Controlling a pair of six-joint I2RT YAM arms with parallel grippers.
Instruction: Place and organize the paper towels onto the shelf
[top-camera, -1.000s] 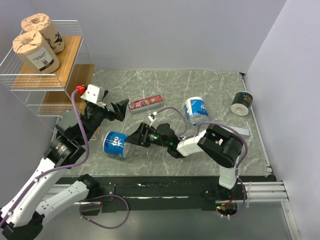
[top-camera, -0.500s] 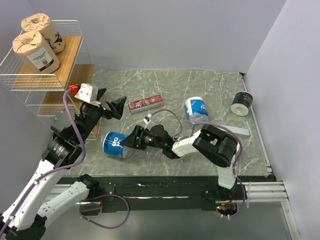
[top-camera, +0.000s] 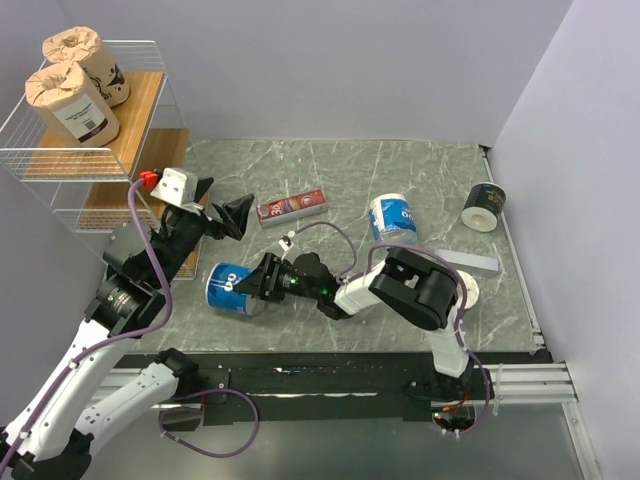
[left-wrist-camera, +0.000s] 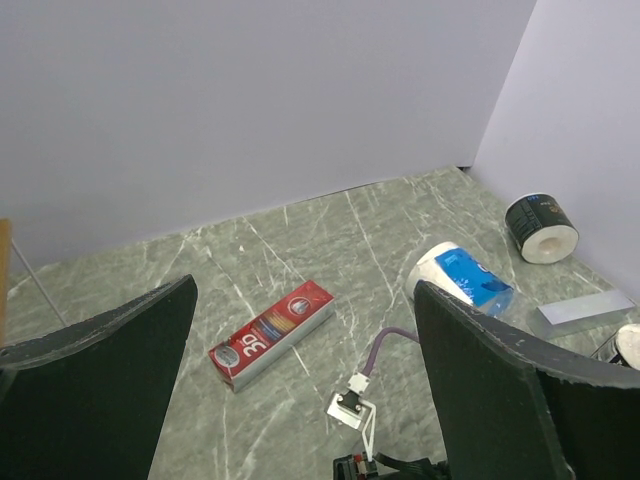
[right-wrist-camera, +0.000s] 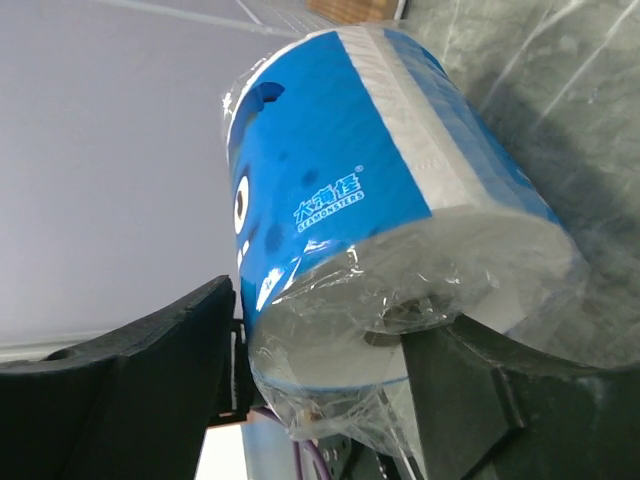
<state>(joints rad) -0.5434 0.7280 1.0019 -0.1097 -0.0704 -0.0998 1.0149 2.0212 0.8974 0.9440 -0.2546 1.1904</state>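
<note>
A blue-and-white paper towel roll lies on its side on the grey marble tabletop, close to the near edge and toward the left. The right end effector reaches across from the right and straddles it. In the right wrist view one black finger sits against the blue side and the other under the crinkled wrap. The jaws are partly open around the roll, and a firm squeeze is not evident.

The step appears to be gripping this roll. It would go best with both fingers centred on the roll's body. The pressure should be gentle, since the soft roll may dent and the slick plastic may slip. The lift should wait until both sides are seated.

The left end effector hangs wide open and empty near the left edge, between the roll and the shelf. The shelf is at the far left corner, so the carry should steer clear of that arm.

Two brown rolls already stand on the top board. Another blue roll and a dark roll wait farther right.
</note>
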